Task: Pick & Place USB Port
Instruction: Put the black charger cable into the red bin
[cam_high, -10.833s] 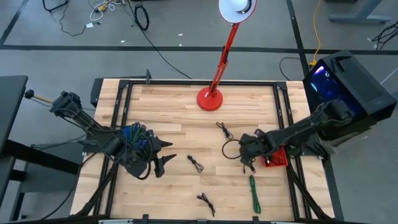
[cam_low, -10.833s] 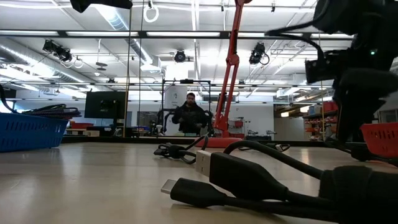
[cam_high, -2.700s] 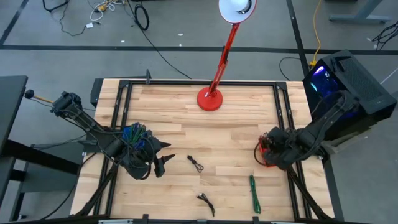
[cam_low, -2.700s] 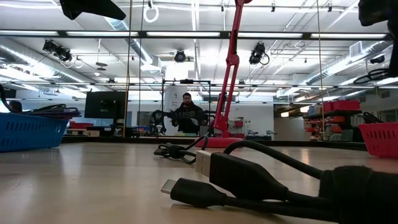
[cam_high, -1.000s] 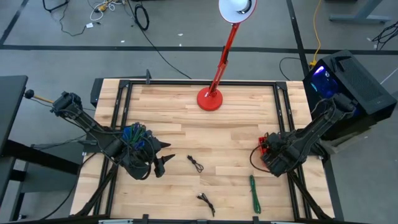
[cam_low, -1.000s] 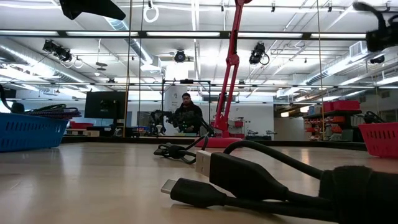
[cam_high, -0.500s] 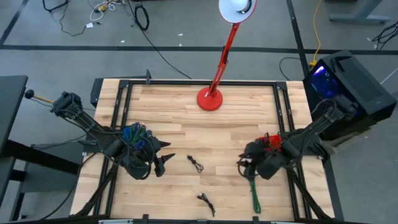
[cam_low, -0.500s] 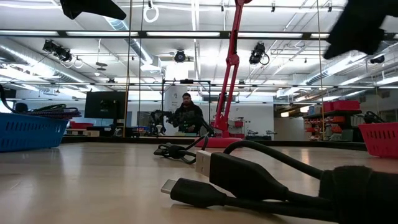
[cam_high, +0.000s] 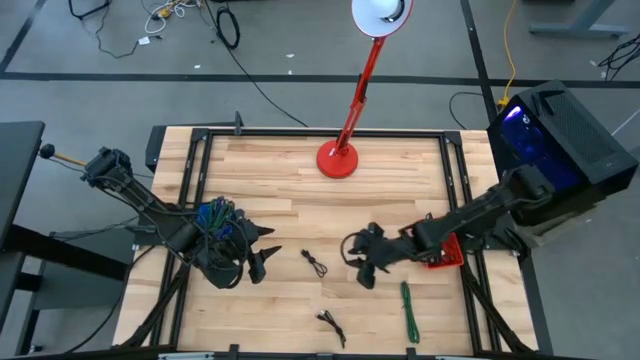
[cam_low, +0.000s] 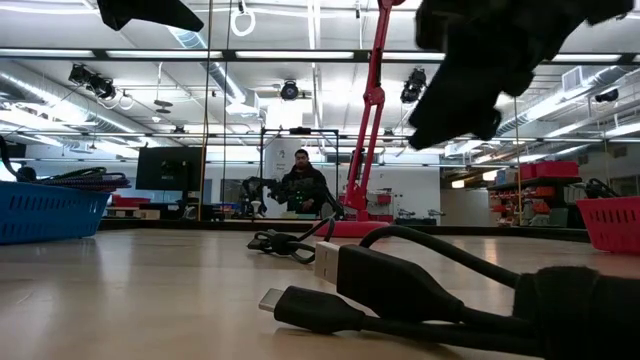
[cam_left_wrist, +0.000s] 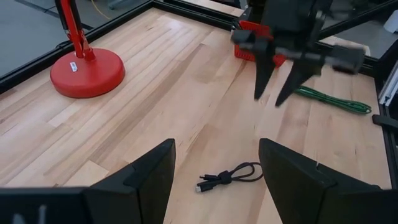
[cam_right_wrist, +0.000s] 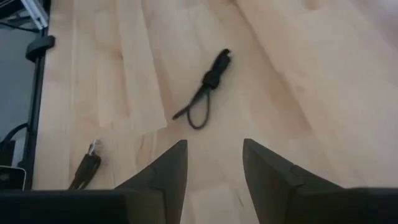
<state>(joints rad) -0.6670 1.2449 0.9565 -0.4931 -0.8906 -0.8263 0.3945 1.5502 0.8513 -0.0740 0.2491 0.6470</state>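
Claws first: the right claw (cam_high: 360, 264) hangs above the middle of the pale wooden plank surface (cam_high: 400, 180), its two dark fingers partly open with nothing between them, tips pointing down, clear of the wood. Just beside it towards the left arm lies a small black looped cable (cam_high: 316, 263), flat on the planks; the right wrist view looks straight down on that same loop (cam_right_wrist: 207, 88) past the parted fingers (cam_right_wrist: 168, 171). Nearer the front edge sits a second short black cable (cam_high: 331, 324), and close to the right claw's other side a coiled green cable (cam_high: 409, 309) lies stretched along the boards. Behind the right arm, at the surface's right edge, a small red plastic basket (cam_high: 446, 255) is partly covered by the arm. Over on the left, the left claw (cam_high: 262, 250) hovers beside a blue plastic basket (cam_high: 216, 217) stuffed with cables, its fingers (cam_left_wrist: 146, 180) also held partly open and empty. At the back stands a red desk lamp with a round base (cam_high: 337, 158). Far off in the low view, a person (cam_low: 303, 187) sits beyond the surface.
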